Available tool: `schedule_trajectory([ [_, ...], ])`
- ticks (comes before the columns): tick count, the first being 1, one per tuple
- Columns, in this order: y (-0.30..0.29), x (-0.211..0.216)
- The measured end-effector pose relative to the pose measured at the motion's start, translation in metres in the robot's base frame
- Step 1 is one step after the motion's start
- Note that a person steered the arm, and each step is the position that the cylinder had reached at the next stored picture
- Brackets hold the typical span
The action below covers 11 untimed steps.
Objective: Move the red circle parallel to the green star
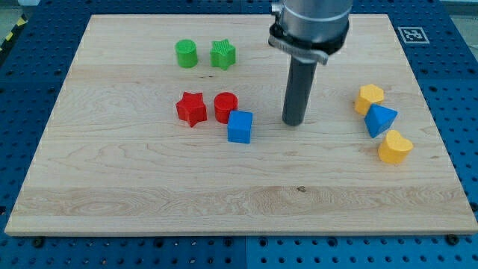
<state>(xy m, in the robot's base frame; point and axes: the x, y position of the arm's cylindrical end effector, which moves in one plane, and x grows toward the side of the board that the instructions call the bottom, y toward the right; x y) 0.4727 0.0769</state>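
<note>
The red circle (225, 107) lies near the board's middle, between the red star (191, 108) on its left and the blue cube (240, 126) touching it at lower right. The green star (222, 54) sits above it near the view's top, with the green circle (186, 54) to its left. My tip (293, 122) rests on the board to the right of the blue cube, apart from it and from the red circle.
A yellow hexagon (369, 98), a blue triangular block (381, 119) and a yellow heart (394, 147) are clustered at the view's right. The wooden board (112, 202) lies on a blue perforated table.
</note>
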Motion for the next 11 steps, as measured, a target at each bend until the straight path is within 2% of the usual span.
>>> schedule_trajectory([
  [2, -0.046, 0.058],
  [3, -0.059, 0.067],
  [4, -0.102, 0.06],
  [6, -0.159, -0.007],
  [8, -0.159, -0.011],
  [9, -0.114, -0.03],
  [10, -0.06, -0.033],
  [11, -0.034, -0.033],
])
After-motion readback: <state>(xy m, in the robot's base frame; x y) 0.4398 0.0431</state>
